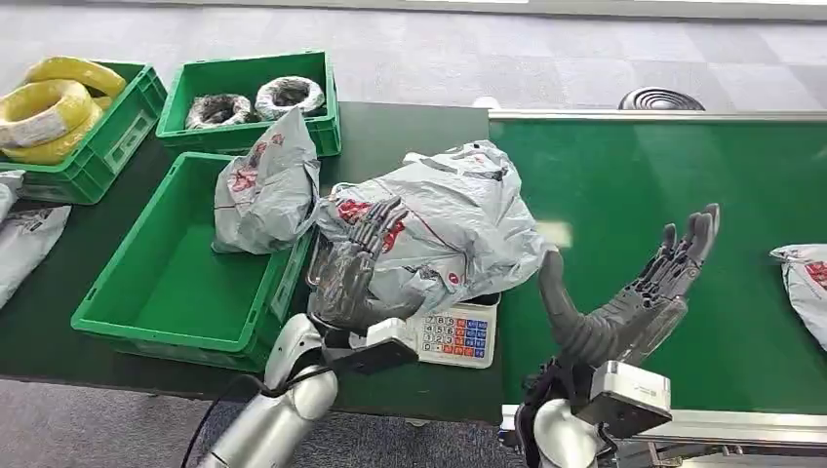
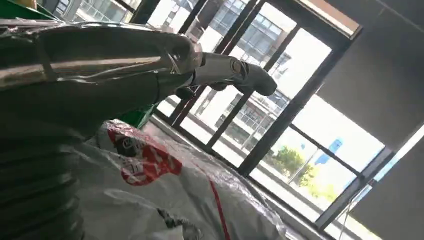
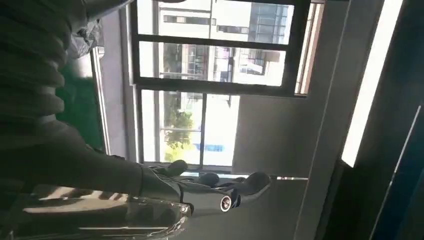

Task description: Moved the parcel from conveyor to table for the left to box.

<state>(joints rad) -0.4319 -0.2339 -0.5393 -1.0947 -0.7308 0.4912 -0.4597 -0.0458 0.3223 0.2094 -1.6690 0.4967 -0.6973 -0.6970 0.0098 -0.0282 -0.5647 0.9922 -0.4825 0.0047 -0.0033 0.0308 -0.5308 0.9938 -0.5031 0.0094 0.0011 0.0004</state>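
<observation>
A large grey parcel [image 1: 444, 224] with red logos lies on a small scale [image 1: 458, 336] at the table's right edge, beside the green conveyor [image 1: 663, 166]. My left hand [image 1: 353, 265] lies flat against the parcel's left side with its fingers stretched out; it grips nothing. In the left wrist view, the left hand [image 2: 125, 65] reaches straight over the parcel [image 2: 165, 190]. My right hand [image 1: 634, 292] hovers open with fingers up over the conveyor, clear of the parcel's right side. The right wrist view shows the right hand [image 3: 150, 195] with fingers extended and nothing in them.
A second grey parcel [image 1: 265, 185] leans in the large green crate [image 1: 166, 283] left of my left hand. Another parcel [image 1: 805, 283] lies on the conveyor's right edge. Green crates hold yellow coils [image 1: 54, 112] and wrapped rolls [image 1: 254, 97]. More grey bags [image 1: 24, 239] lie at the far left.
</observation>
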